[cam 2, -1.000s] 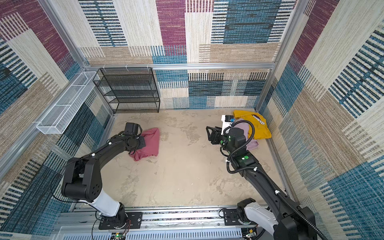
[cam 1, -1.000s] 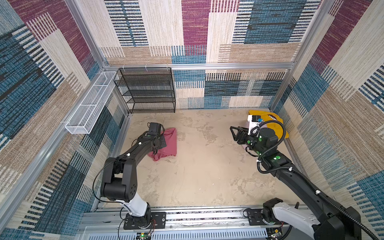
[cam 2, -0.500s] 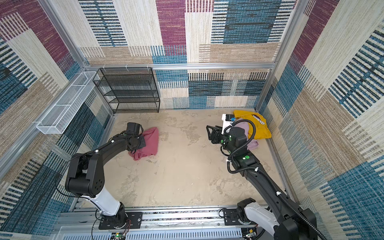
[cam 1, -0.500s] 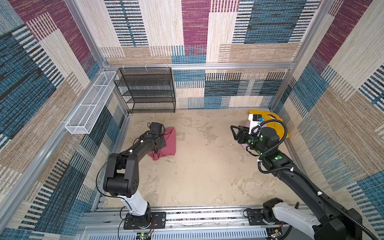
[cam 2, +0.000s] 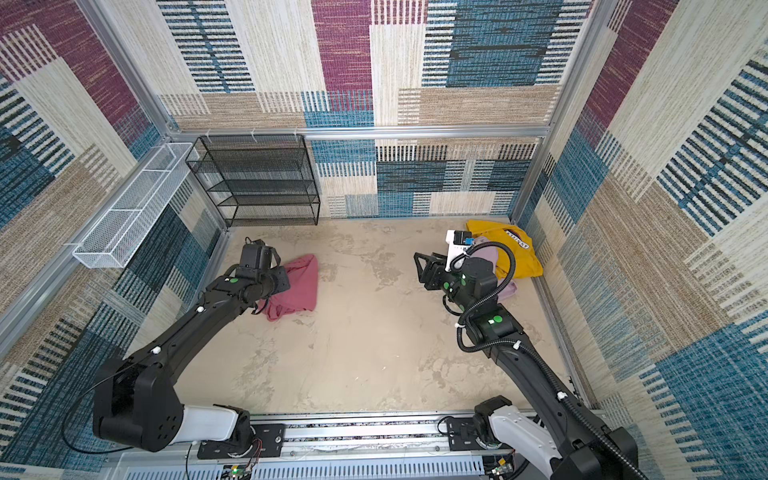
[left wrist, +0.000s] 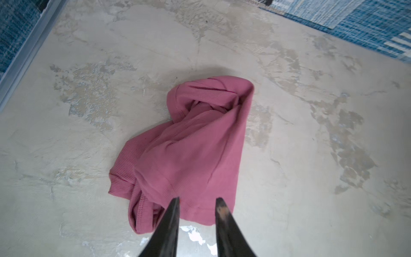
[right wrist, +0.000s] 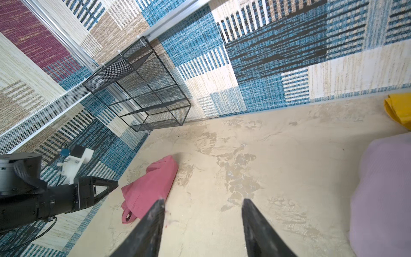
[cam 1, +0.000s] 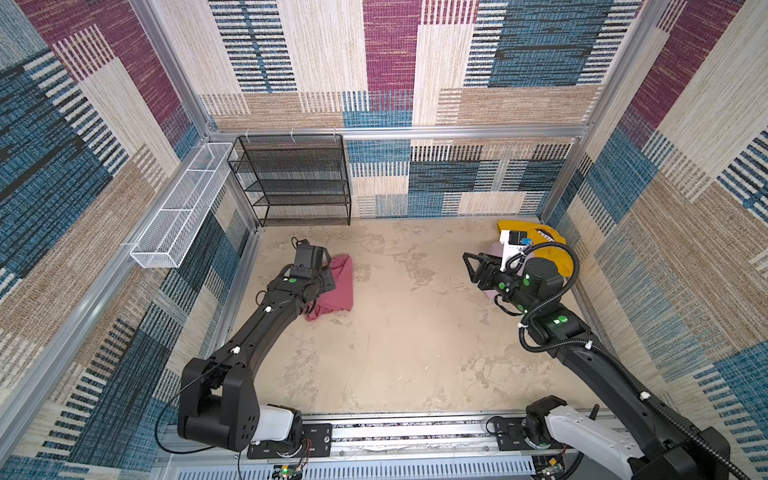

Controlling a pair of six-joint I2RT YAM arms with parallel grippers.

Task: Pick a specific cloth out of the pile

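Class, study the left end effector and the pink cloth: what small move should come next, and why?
Probably raise the left end effector further above the cloth. Its jaws stand apart well above the cloth, pinching nothing. The cloth lies alone on the floor, well apart from the pile beside the right arm, so the pick-out looks done.

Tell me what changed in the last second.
The left gripper opened its jaws and let go of the pink cloth, which lies on the table. The cloth, the right gripper, which is open, and the yellow and lilac pile stayed put.
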